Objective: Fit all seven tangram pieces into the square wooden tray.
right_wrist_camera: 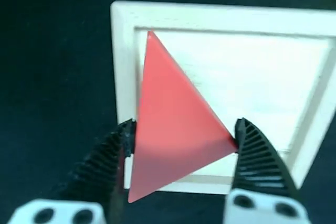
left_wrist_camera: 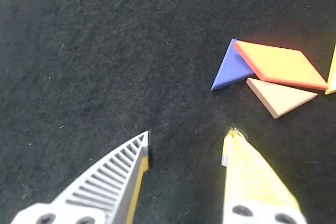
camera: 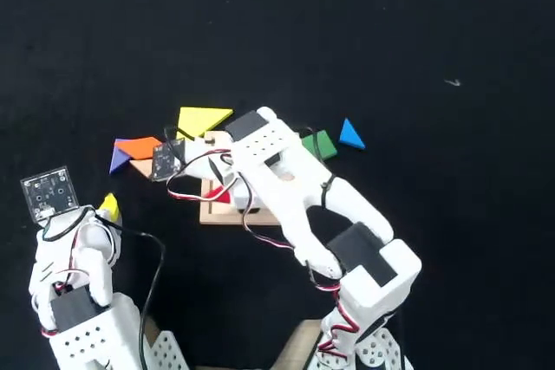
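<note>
- The right pincer (right_wrist_camera: 182, 129) is opening around the flat red triangle (right_wrist_camera: 173, 114) over the square wooden tray (right_wrist_camera: 220, 14). Whether the triangle touches the wood is unclear.
- In the high view, the right arm hides most of the tray and part of a green piece (camera: 323, 143).
- The left pincer (left_wrist_camera: 189, 135) stands apart over the black tabletop (left_wrist_camera: 105, 51), near an orange parallelogram (left_wrist_camera: 281, 64).

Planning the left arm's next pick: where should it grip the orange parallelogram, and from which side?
Probably from straight above, left gripper pinching the orange parallelogram across its two long edges at mid-length. It lies flat, that is its narrower span, and it seems to overlap the purple triangle, blocking a short end.
</note>
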`<state>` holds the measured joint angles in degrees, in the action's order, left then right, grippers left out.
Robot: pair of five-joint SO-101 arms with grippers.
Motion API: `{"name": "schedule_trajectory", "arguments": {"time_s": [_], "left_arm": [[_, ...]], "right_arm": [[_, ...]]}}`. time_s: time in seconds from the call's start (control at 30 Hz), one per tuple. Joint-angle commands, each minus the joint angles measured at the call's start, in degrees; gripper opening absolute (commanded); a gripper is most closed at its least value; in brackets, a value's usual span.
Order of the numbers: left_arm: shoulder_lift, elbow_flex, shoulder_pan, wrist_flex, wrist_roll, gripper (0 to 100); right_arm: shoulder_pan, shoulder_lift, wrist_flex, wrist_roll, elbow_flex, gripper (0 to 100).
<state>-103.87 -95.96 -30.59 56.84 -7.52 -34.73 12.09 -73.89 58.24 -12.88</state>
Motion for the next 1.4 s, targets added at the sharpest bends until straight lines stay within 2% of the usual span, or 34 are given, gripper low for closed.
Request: {"name": "schedule_trajectory", "arguments": {"time_s": [0.0,0.13,0.33,0.43,0.5,0.57,0.67,0.8,1.37], "left_arm": [[-0.4,0.6,-0.5,-1.3,-0.2,23],[-0.4,0.6,-0.5,-1.3,-0.2,23],[-0.5,0.6,-0.5,-1.3,-0.2,23],[-0.5,0.6,-0.5,-1.3,-0.2,23],[-0.5,0.6,-0.5,-1.3,-0.2,23],[-0.5,0.6,-0.5,-1.3,-0.2,23],[-0.5,0.6,-0.5,-1.3,-0.2,23],[-0.5,0.6,-0.5,-1.3,-0.2,23],[-0.5,0.6,-0.4,-1.5,-0.2,23]], "right_arm": [[-0.6,-0.1,-2.0,0.7,3.1,32.4],[-0.9,-0.1,-2.2,0.7,3.0,40.0],[-1.8,-0.8,-2.8,0.7,4.8,38.8],[2.7,-2.3,-2.5,0.4,10.2,27.6],[6.1,-2.3,-0.7,-0.1,13.7,13.4],[9.0,-1.1,3.7,-4.2,14.4,0.2],[11.6,2.8,8.5,-9.4,13.8,7.2],[11.9,7.9,9.7,-7.2,13.8,1.1],[8.7,9.8,10.1,-6.9,10.2,1.1]]}}
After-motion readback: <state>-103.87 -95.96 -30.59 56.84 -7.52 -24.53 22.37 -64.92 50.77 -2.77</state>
